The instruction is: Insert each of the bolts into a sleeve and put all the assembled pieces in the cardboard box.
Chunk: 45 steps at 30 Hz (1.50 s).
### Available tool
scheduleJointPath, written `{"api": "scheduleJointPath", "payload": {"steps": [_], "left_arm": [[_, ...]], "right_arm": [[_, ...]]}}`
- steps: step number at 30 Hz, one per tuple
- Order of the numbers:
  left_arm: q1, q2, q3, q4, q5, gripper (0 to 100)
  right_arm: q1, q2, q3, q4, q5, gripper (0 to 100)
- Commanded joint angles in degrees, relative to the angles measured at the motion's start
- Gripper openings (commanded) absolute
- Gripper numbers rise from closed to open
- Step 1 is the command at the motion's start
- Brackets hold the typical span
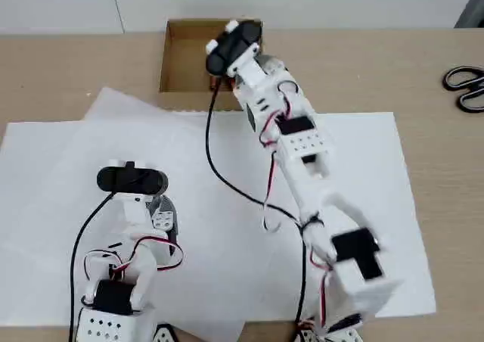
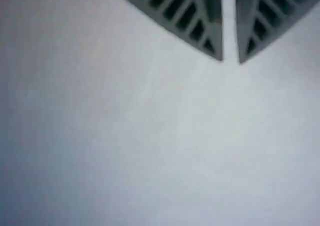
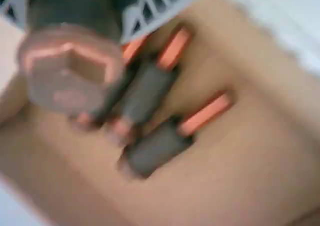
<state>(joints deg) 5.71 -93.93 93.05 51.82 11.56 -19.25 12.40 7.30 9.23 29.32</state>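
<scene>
My right gripper (image 1: 233,48) hangs over the open cardboard box (image 1: 181,54) at the table's far edge. In the right wrist view it (image 3: 95,21) is shut on an assembled piece (image 3: 70,71), a dark sleeve with an orange hex bolt head facing the camera. Below it, at least two more assembled pieces (image 3: 145,93) (image 3: 167,136) lie side by side on the box floor (image 3: 250,156). My left gripper (image 2: 231,60) points down at the white paper (image 2: 150,146) near the front left (image 1: 162,215), shut with nothing in it.
White paper sheets (image 1: 227,206) cover most of the table in front of the box. Black scissors (image 1: 465,85) lie at the far right edge. A black cable (image 1: 219,168) trails across the paper between the arms.
</scene>
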Motion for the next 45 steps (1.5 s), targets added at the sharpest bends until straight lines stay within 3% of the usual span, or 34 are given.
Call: {"api": "scheduleJointPath", "payload": {"steps": [1,6,11,14,21,38,43,45], "left_arm": [[-0.4,-0.5,-0.3,-1.2,0.0,1],[-0.4,-0.5,-0.3,-1.2,0.0,1],[-0.4,-0.5,-0.3,-1.2,0.0,1],[-0.4,-0.5,-0.3,-1.2,0.0,1],[-0.4,-0.5,-0.3,-1.2,0.0,1],[-0.4,-0.5,-0.3,-1.3,-0.1,1],[-0.2,-0.5,-0.3,-1.3,-0.3,1],[-0.2,-0.5,-0.3,-1.3,-0.3,1]], "right_arm": [[-0.7,7.0,-14.4,-1.7,7.0,0.4],[-2.2,17.0,-24.2,-1.8,18.6,0.4],[-3.2,23.4,-28.2,-1.4,24.7,0.8],[-3.0,25.0,-28.3,0.0,25.1,2.1],[-3.0,25.4,-28.3,2.2,25.0,16.9],[-2.9,17.3,-28.1,2.4,24.9,15.3],[-3.1,11.7,-28.1,7.6,24.8,0.0],[-2.9,9.5,-28.1,11.0,23.1,1.9]]}}
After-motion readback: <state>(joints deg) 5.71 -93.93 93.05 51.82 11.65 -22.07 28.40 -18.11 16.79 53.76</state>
